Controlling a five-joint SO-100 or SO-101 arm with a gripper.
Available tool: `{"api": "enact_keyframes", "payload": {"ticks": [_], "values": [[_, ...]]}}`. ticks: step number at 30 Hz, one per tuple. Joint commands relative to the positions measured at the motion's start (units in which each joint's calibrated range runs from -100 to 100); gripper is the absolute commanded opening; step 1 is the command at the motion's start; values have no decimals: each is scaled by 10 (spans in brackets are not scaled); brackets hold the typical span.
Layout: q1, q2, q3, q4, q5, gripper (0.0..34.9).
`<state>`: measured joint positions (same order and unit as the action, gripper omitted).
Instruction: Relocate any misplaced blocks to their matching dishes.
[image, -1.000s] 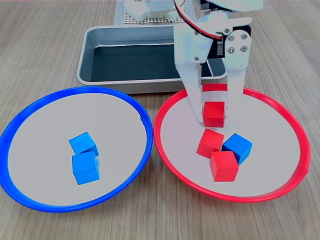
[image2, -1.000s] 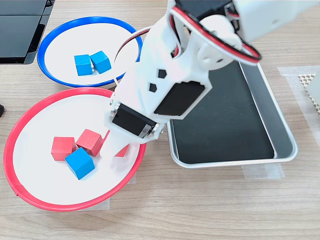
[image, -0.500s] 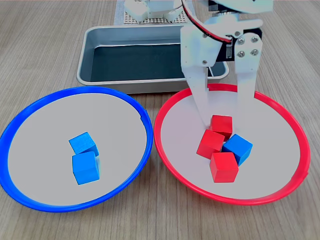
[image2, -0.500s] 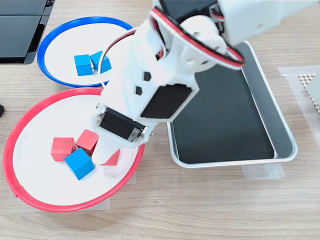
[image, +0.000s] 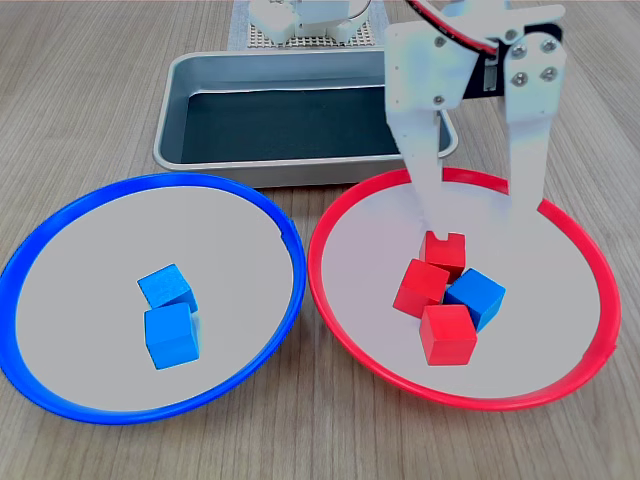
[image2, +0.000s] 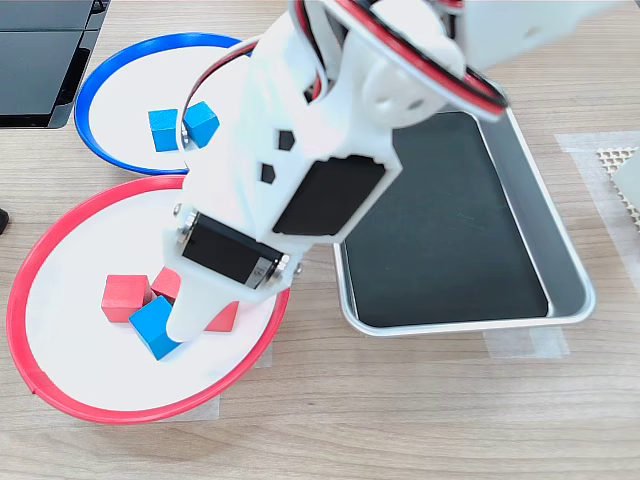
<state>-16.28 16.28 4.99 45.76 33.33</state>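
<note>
Blocks sit in two round dishes on the wooden worktop (image: 90, 120). We see the red-rimmed dish (image: 340, 320) holding three red cubes and one blue cube (image: 476, 297). That blue cube is the one in the wrong place. In the first exterior view it sits at about three o'clock in the little pile, touching the red cubes beside it.

We see the top red cube (image: 445, 250) at twelve o'clock in the pile. Our tool (image: 478, 200) is right above it, and its two white fingers (image: 432, 190) are spread wide with nothing between them. So the tool is open and empty. We think this red cube is home now, since it lies flat in its own dish.

The blue-rimmed dish (image: 60, 240) holds only two blue cubes (image: 168, 312), close together near its middle. Nothing red is in there, so that dish looks fine.

The silver tray (image: 190, 80) at twelve o'clock, behind the dishes, looks empty.

So we think about half the job is done. What is left is the blue cube: we must pick it up and carry it over to the blue-rimmed dish. It is squeezed against red cubes, so grabbing it may bump them.
</note>
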Motion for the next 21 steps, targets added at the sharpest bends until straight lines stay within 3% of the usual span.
{"api": "enact_keyframes", "payload": {"ticks": [1,11,21], "values": [[-16,-31,-34,12,-10,108],[-50,6,-60,3,-35,108],[-24,64,-99,-5,-35,109]]}}
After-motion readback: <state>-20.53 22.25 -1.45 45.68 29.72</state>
